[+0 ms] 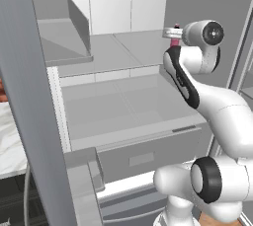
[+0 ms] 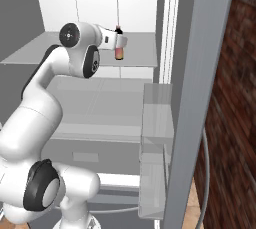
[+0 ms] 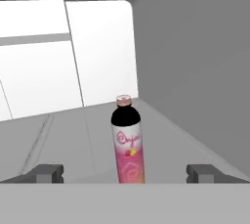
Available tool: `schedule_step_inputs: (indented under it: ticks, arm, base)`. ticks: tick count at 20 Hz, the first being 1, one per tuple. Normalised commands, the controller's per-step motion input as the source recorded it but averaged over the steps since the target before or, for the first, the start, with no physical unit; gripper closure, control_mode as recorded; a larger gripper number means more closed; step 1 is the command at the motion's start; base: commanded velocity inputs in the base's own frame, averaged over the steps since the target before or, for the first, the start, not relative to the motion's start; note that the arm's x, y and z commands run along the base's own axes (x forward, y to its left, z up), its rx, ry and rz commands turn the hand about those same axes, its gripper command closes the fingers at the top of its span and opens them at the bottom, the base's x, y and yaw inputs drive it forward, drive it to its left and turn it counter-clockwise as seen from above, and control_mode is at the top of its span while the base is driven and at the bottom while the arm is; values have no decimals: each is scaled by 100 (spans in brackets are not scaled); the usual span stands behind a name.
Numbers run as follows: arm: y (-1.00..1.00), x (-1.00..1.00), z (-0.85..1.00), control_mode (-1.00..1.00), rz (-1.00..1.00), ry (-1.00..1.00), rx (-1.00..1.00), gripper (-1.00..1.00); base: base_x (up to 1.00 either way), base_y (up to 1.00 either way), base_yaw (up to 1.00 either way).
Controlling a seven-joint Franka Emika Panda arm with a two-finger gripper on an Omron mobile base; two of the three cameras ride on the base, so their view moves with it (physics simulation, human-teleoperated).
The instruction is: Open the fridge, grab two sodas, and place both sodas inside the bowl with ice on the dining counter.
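**Soda dead ahead, gripper lined up on the shelf**

We have the fridge open, both doors swung wide, and our arm reaches deep onto an upper shelf. In the hand view one soda stands upright on that shelf, close to the right inner wall, its pinkish cap and dark neck on top and the pink label below. It sits straight in front of our gripper, centred between the two fingertips, which stand spread wide to either side with clear shelf between each tip and the bottle. Nothing is pinched yet.

The relation that matters for us: the bottle's long axis runs vertical, while our fingers are set level on either side of it, so the gap crosses the bottle at right angles. It lies forward of the tips, near but, as far as we can judge, not yet between them. From the right base view the soda shows just past the end of the hand, which agrees with that reading.

We judge the next move to be a short straight push forward along the shelf, then a close low on the pink body. A skewed approach could tip the slim bottle. The bowl and the dining counter still await both sodas.
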Motion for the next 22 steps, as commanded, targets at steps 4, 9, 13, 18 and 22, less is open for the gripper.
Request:
schedule_step_inputs:
  ticks: [4,9,13,18,22]
  arm:
    - [-11,28,-5,-100,0,0,0,-100]
    - [0,21,-6,-100,0,0,0,-100]
    - [0,23,-2,-100,0,0,0,-100]
    - [0,29,-3,-100,0,0,0,-100]
    - [0,31,-4,-100,0,0,0,-100]
  base:
    - [0,0,0]
    - [0,0,0]
    - [0,0,0]
    - [0,0,0]
    - [0,0,0]
